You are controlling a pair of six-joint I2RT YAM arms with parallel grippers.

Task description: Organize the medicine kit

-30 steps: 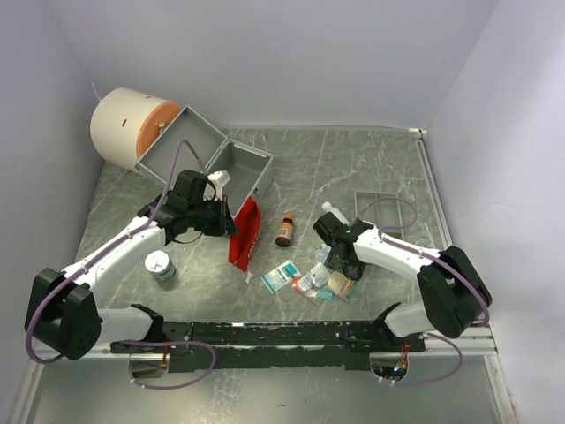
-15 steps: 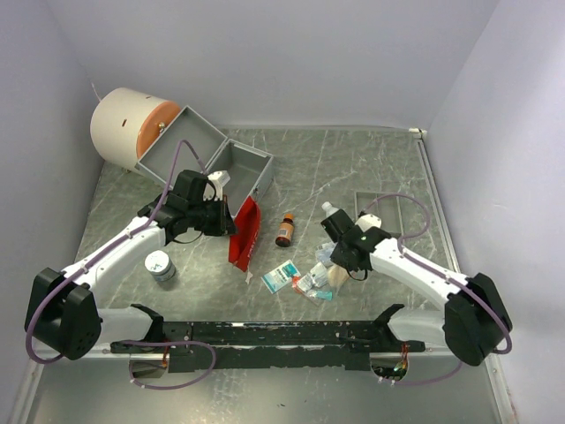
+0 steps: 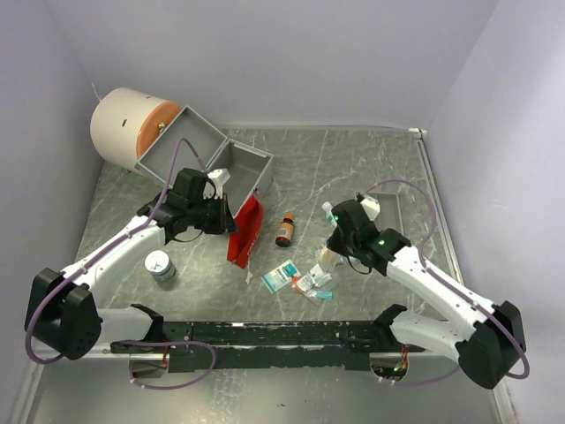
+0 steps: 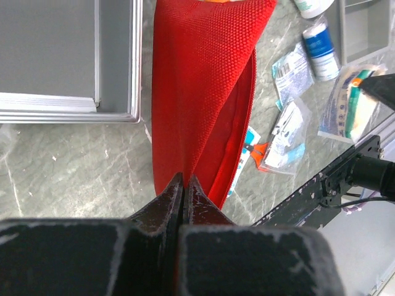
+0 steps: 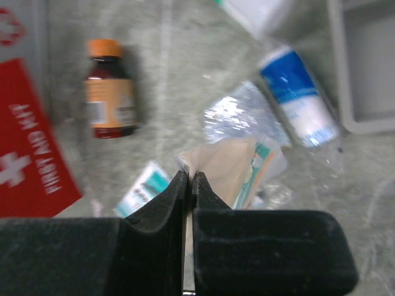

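The medicine kit's grey metal case [image 3: 205, 155] lies open at the back left. My left gripper [image 3: 228, 215] is shut on the edge of the red FIRST AID pouch [image 3: 246, 232]; in the left wrist view its fingertips [image 4: 185, 180] pinch the pouch's [image 4: 197, 92] rim, mouth gaping. My right gripper [image 3: 332, 248] is shut on a beige sachet in clear wrap [image 3: 326, 261], pinched by its corner [image 5: 237, 165] at the jaws [image 5: 189, 176]. A brown orange-capped bottle [image 3: 284, 230] lies between the arms. More sachets [image 3: 282, 276] lie below.
A big white drum with an orange face [image 3: 132, 127] stands behind the case. A round tin [image 3: 160, 265] sits by the left arm. The shallow divided tray [image 5: 364, 68] lies at the right, a blue-and-white roll [image 5: 299, 98] beside it.
My right gripper has shut on the beige sachet and lifted it off the pile, the elbow swinging outward to the right. The left gripper and pouch have not moved.
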